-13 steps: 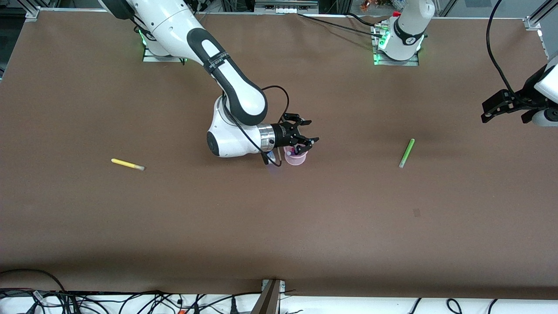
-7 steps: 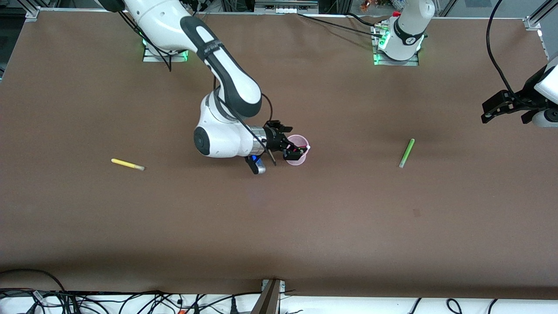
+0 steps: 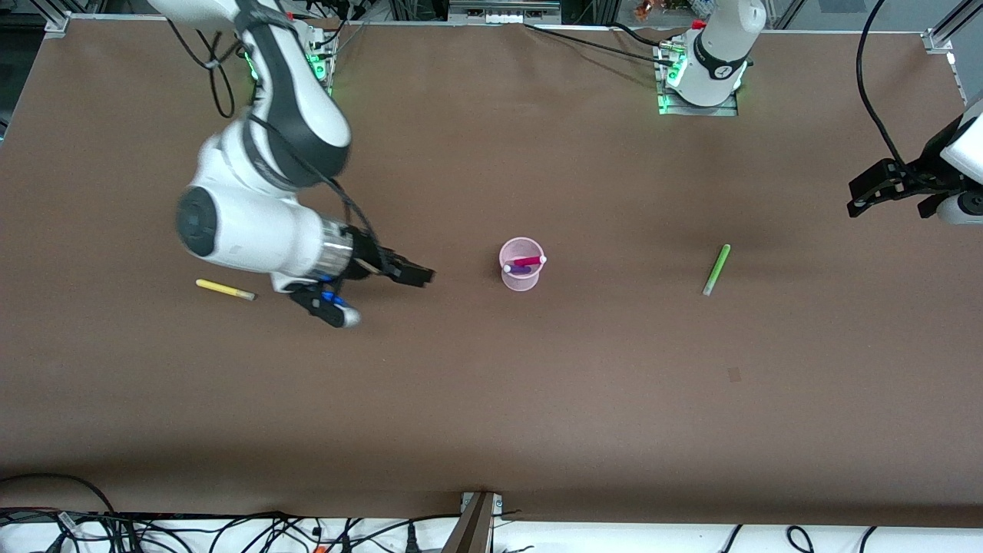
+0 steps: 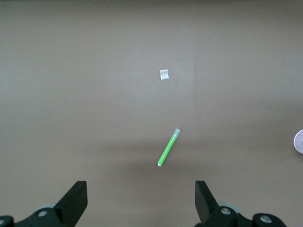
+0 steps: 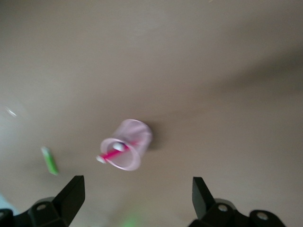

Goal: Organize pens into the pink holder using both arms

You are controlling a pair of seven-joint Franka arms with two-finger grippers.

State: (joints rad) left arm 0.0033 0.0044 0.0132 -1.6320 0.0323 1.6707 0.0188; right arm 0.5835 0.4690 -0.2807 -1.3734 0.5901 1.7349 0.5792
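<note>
The pink holder stands upright mid-table with the magenta pen and a dark purple pen in it. It also shows in the right wrist view with the magenta pen. The yellow pen lies toward the right arm's end. The green pen lies toward the left arm's end and shows in the left wrist view. My right gripper is open and empty, over the table between the yellow pen and the holder. My left gripper waits open and empty over the table's left-arm end.
A small pale patch marks the table nearer the front camera than the green pen; it shows in the left wrist view. Cables lie along the edge nearest the camera. Arm bases stand at the robots' edge.
My right gripper has drawn away from the holder toward the yellow pen, open and empty, leaving the magenta pen in the holder. The left arm has not moved.
</note>
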